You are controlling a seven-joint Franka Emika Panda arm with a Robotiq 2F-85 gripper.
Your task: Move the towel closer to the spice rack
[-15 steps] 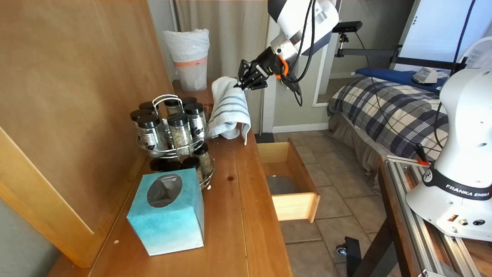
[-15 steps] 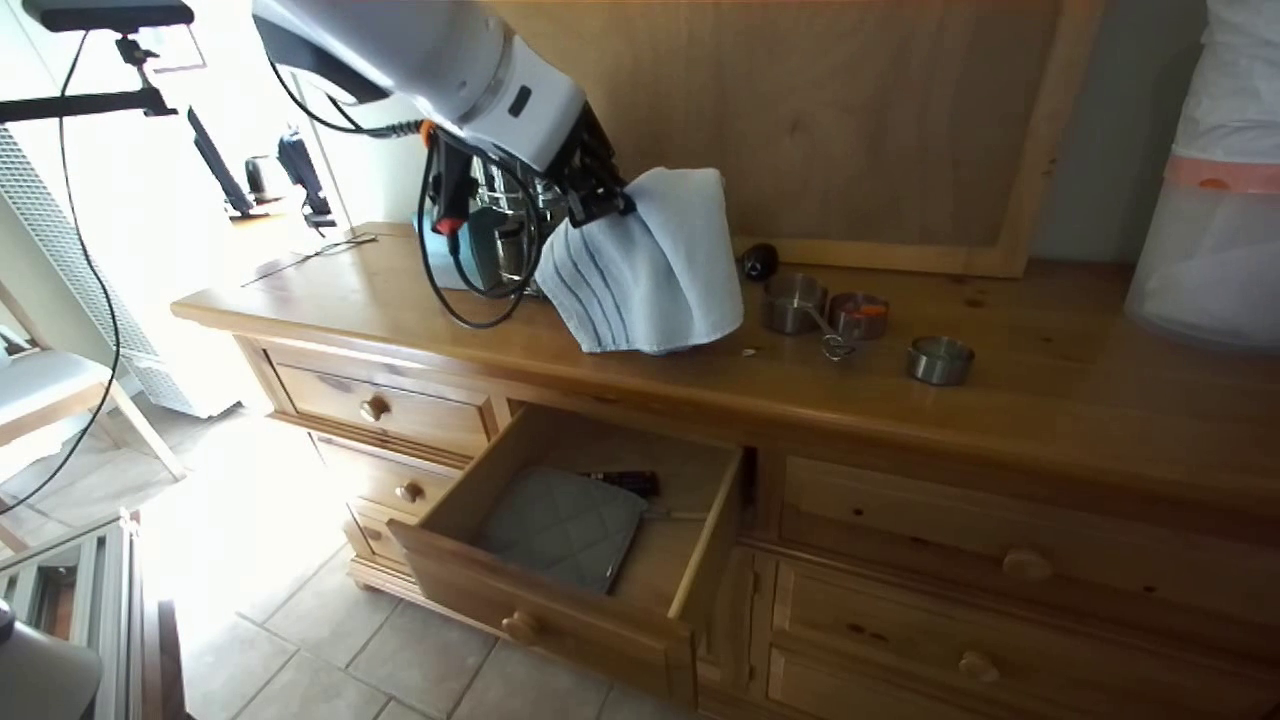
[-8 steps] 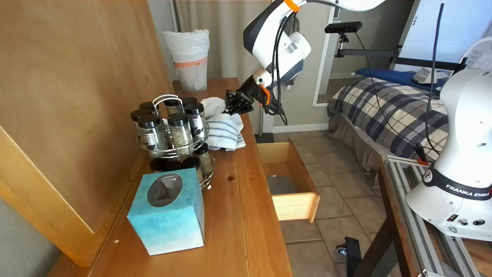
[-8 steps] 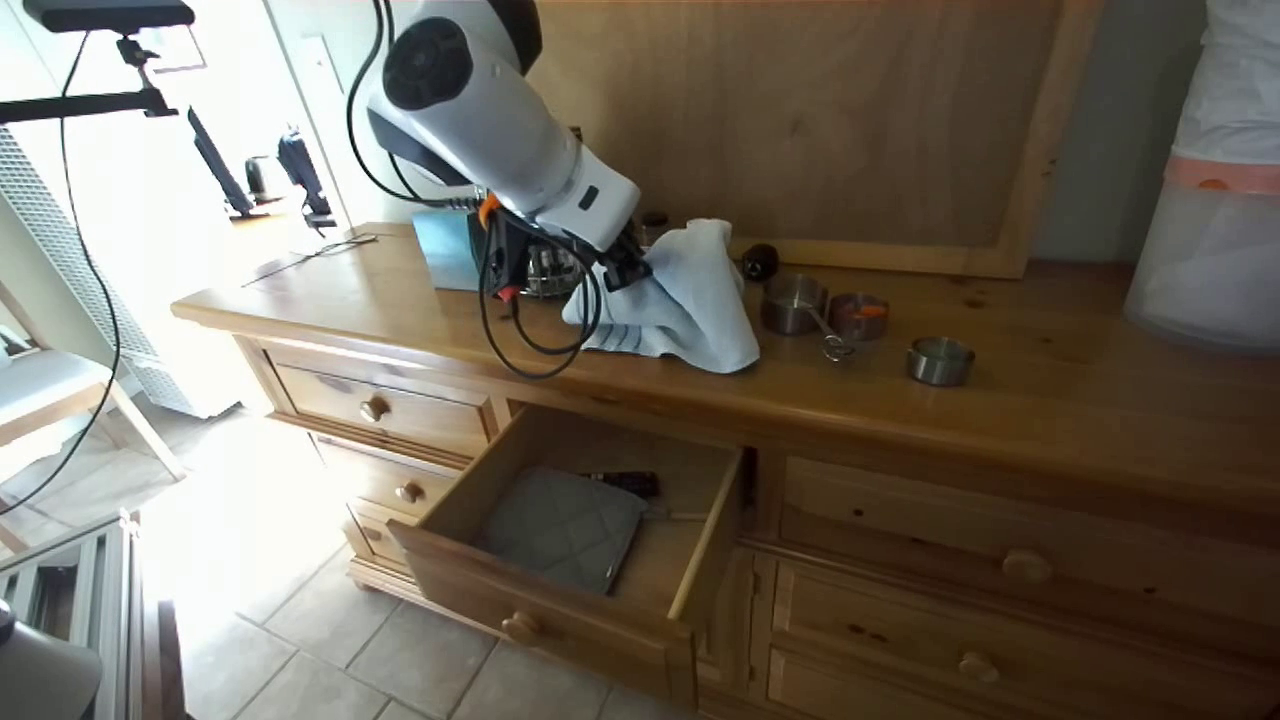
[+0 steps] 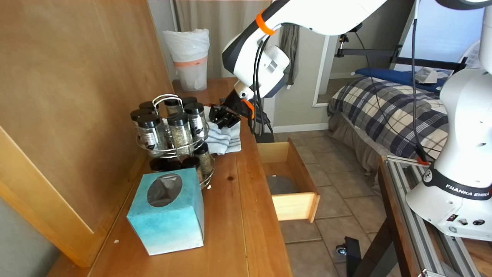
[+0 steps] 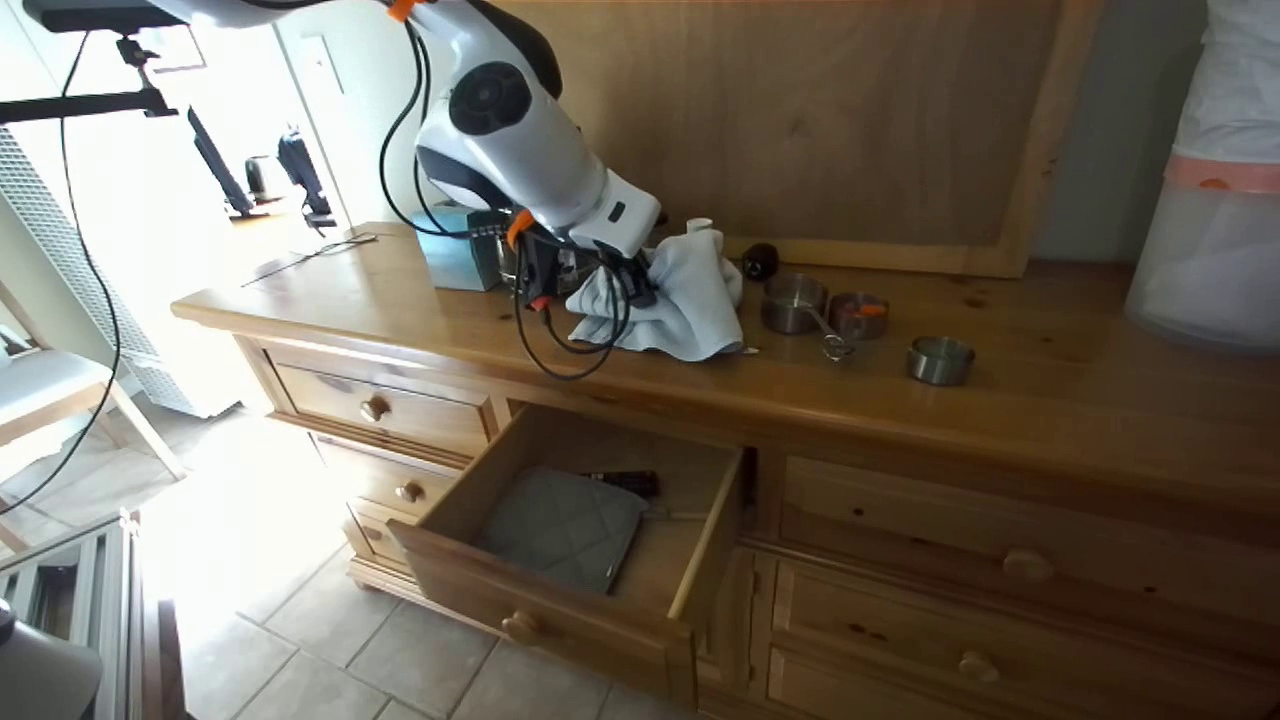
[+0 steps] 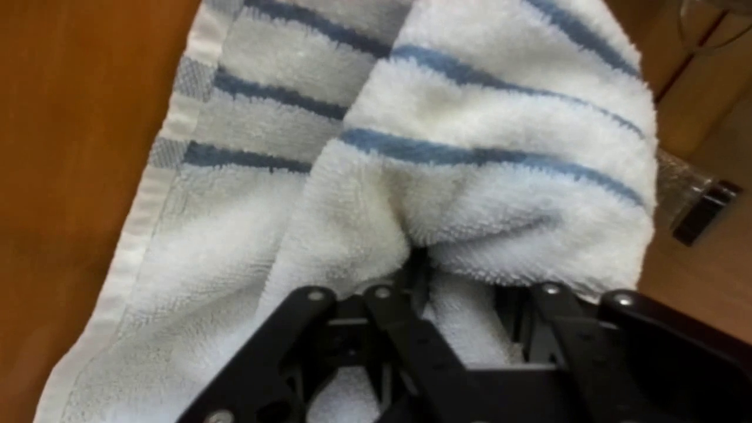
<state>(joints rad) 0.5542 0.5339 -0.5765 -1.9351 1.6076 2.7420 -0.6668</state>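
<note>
Towel (image 6: 695, 310) sat on the desk (image 6: 1050, 400), just beside the spice rack (image 5: 169, 154). Fluffy, so probably light and floppy; a thick fold looked the best hold imo. End effector (image 7: 467, 288) was half-closed, towel between its fingers (image 7: 408, 335), couldn't tell if squeezing. Rack held jars (image 5: 180, 134); pulled-out drawer (image 6: 590, 630), a quilted pad (image 6: 565, 525).

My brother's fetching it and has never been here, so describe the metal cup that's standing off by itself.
Find the wooden dresser with one drawer pulled out. On the dresser's top, look between the blue-striped towel and the white-lined bin. The lone metal cup stands nearest the bin, apart from the other two cups, set close together nearer the towel.
</note>
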